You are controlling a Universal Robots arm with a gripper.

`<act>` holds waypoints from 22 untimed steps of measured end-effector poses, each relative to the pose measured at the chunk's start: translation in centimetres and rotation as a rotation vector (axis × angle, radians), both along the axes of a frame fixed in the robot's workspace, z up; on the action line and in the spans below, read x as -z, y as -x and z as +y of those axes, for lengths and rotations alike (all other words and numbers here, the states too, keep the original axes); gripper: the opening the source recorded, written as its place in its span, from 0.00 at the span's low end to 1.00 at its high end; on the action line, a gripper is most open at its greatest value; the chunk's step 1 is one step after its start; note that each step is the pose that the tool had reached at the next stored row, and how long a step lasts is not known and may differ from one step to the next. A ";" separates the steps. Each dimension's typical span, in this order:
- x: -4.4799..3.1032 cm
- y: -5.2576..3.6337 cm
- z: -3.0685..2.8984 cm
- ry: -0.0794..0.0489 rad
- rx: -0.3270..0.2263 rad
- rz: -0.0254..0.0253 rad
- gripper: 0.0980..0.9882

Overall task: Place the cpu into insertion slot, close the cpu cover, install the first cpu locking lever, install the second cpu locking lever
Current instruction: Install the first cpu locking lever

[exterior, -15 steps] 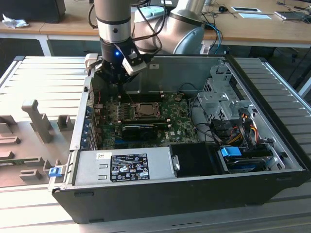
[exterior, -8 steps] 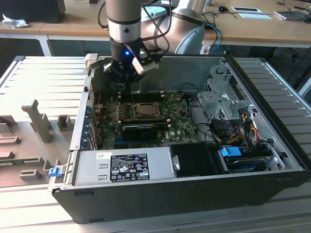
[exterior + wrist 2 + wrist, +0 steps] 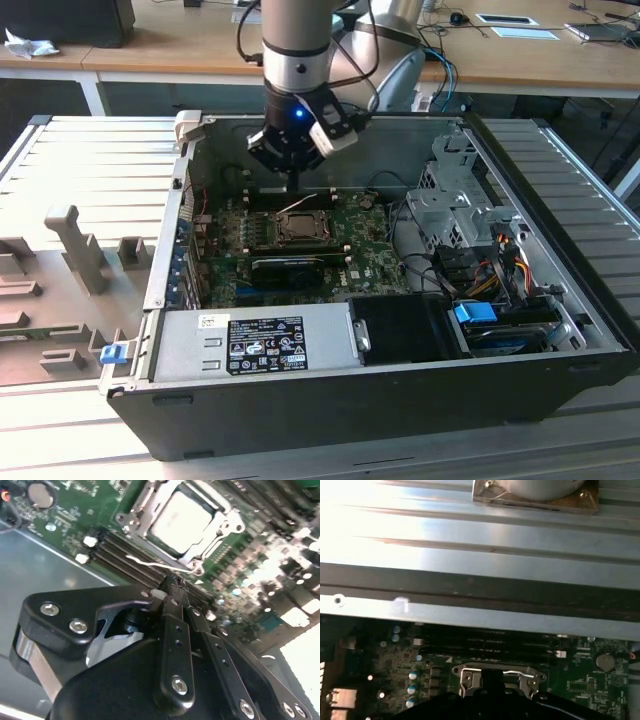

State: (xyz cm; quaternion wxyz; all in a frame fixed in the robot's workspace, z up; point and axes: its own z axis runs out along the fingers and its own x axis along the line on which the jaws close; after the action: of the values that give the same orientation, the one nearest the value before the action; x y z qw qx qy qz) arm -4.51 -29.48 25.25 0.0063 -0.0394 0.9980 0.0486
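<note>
Lever work looks in hand. In the exterior view the arm stands upright, gripper just above the insertion slot. In the second wrist view the cpu lies under the closed cpu cover. The fingers are pressed together beside a raised locking lever, which likely needs pressing under its catch. The first wrist view looks onto the socket's metal frame.

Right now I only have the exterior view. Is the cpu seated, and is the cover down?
Observer: Yes. In the second wrist view the cpu lies flat with the cpu cover down around it.
Operator: Levers?
Observer: One thin wire lever runs along the cover's edge beside the memory slots; it looks unlatched.
Operator: How close am I?
Observer: The end effector sits right at that lever. I can't tell whether it touches.
</note>
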 end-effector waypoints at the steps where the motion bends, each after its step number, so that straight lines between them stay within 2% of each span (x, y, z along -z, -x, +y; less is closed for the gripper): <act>1: 0.19 -0.15 0.00 -0.001 0.000 0.0001 0.01; 10: 1.85 -0.30 0.05 -0.001 0.000 0.0002 0.01; 16: 2.05 -0.62 0.44 -0.001 0.008 0.0002 0.01; 22: 2.57 -1.30 0.74 -0.001 0.020 0.0002 0.01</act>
State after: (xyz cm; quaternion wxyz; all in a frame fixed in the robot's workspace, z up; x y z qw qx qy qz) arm -3.21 -28.75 22.68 0.0067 -0.0296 0.9983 0.0491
